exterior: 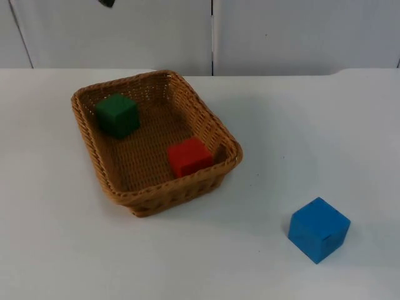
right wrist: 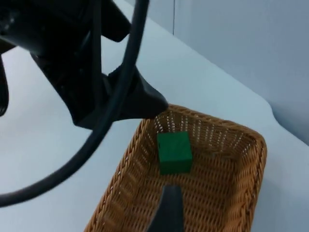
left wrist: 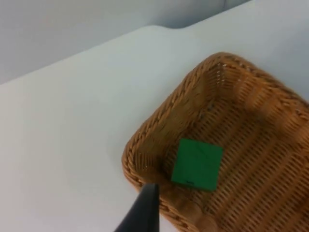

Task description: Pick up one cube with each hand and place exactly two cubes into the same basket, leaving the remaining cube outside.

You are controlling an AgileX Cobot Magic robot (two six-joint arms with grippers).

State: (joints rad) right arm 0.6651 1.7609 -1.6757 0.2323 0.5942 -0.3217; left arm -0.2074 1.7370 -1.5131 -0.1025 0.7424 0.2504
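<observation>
Top view, nearest: blue cube (exterior: 319, 229) alone on the white counter (exterior: 300, 125), well apart from the basket, one corner turned toward the camera.
Top view, basket: wicker basket (exterior: 154, 140) with its long axis running diagonally from the far left to the near right; green cube (exterior: 117, 115) lies at its far end, red cube (exterior: 189, 156) against its near wall.
Left wrist view: left gripper (left wrist: 142, 210) hangs above the basket's rim beside the green cube; the jaws are partly open.
Right wrist view: right gripper (right wrist: 166, 210) hangs over the basket's interior, looking along its length at the green cube; jaw state cannot be told.
Judgement, progress: two cubes sit inside, one outside, so the placing looks complete.
Judgement, technique: withdraw both arms straight up, clear of the rim, leaving the blue cube undisturbed.
</observation>
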